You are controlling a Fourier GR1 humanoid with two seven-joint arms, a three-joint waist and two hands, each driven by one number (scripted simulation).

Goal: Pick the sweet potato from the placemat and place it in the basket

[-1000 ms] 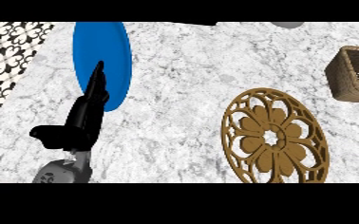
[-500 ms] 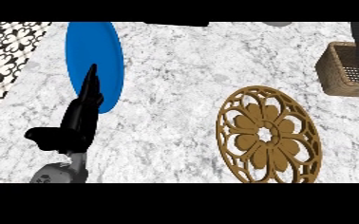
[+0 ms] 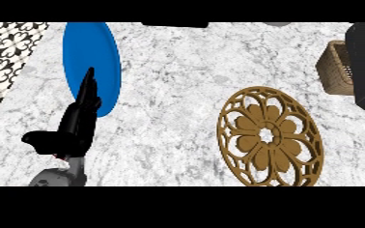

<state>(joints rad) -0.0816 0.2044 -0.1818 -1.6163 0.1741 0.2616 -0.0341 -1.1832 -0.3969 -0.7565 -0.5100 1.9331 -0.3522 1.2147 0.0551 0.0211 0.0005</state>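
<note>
Both my hands show, the right only partly at the right edge, the left with fingers straight over the blue plate's (image 3: 89, 53) edge; the wicker basket (image 3: 336, 72) sits far right, beyond the brown openwork placemat (image 3: 269, 136).

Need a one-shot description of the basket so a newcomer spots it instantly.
Start from the white marble counter and the round brown openwork placemat lying right of its middle. Go up and right from it to the view's right edge: the basket sits there, partly cut off. It alone is woven tan wicker with raised walls; the blue plate at left is flat.
</note>
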